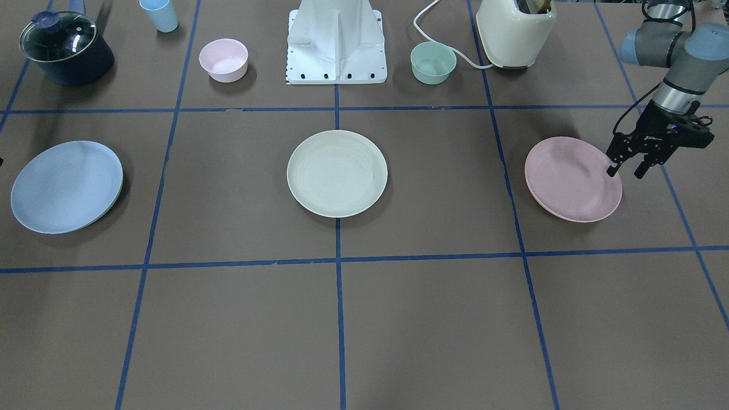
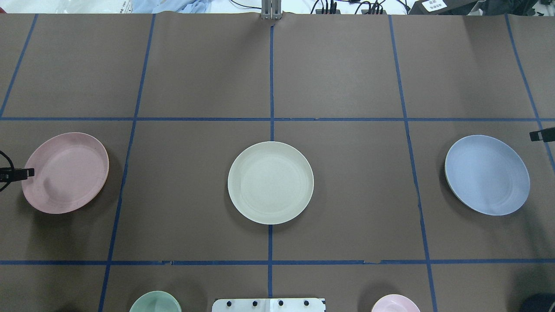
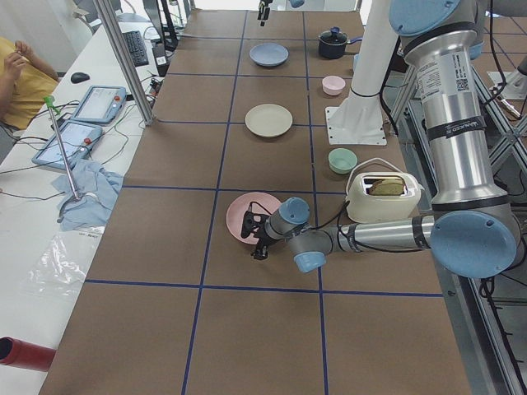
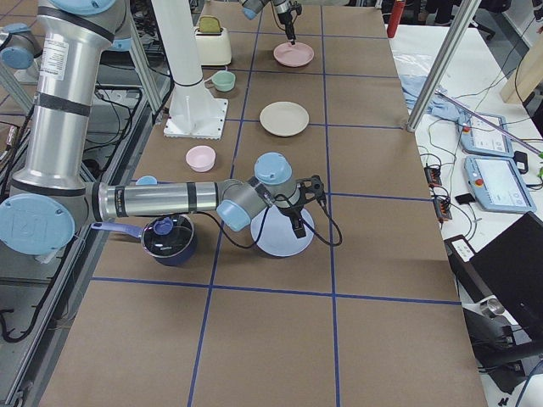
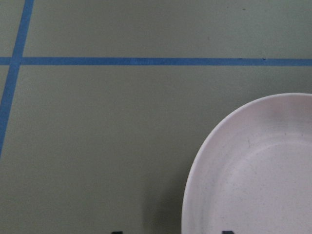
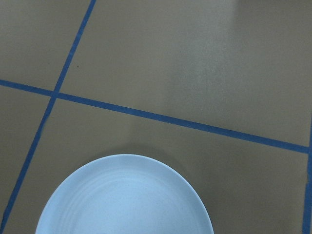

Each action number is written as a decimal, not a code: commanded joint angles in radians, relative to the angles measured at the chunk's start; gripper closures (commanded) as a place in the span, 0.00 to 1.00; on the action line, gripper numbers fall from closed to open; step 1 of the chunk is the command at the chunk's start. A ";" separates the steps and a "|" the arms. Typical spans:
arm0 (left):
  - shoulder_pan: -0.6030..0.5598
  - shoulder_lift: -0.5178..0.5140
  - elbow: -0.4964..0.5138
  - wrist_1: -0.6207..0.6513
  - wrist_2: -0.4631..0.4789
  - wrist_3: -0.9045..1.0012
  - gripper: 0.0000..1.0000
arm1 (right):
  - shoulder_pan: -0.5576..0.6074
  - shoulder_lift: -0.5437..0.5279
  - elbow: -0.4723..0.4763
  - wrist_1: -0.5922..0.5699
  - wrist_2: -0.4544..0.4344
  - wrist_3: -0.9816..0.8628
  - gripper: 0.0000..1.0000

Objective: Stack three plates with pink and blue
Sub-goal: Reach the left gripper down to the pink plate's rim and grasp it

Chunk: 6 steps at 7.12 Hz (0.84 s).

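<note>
Seeing left gripper (image 1: 626, 169) released, straddling pink plate (image 1: 569, 179) at its outer rim, rim between the jaws. Right gripper (image 4: 299, 224) open; blue plate (image 2: 486, 174) below, just inboard of those jaws. Cream plate (image 2: 270, 182) well apart from both.

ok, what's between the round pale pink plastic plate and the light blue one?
Only the round cream plastic plate, lying flat about midway and apart from both. The overhead exterior view shows it.

Brown table (image 2: 347, 65) gridded with blue tape (image 2: 272, 86); a white bench (image 3: 25, 222) runs alongside
</note>
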<state>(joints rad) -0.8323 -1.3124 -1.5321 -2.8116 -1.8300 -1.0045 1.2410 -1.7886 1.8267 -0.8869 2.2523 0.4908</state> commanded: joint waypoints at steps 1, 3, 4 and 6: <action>0.021 -0.004 0.000 -0.003 0.002 0.000 0.92 | 0.000 0.000 0.000 0.000 0.001 0.000 0.00; 0.021 -0.005 -0.008 -0.025 -0.003 0.009 1.00 | 0.000 -0.002 0.000 0.000 0.001 0.000 0.00; 0.018 -0.007 -0.023 -0.023 -0.037 0.014 1.00 | 0.000 -0.002 0.000 0.002 0.003 0.000 0.00; -0.011 0.002 -0.133 -0.005 -0.165 0.015 1.00 | 0.002 -0.002 0.000 0.006 0.003 0.000 0.00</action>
<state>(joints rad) -0.8245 -1.3163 -1.5959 -2.8286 -1.9212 -0.9909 1.2412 -1.7900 1.8270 -0.8843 2.2547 0.4909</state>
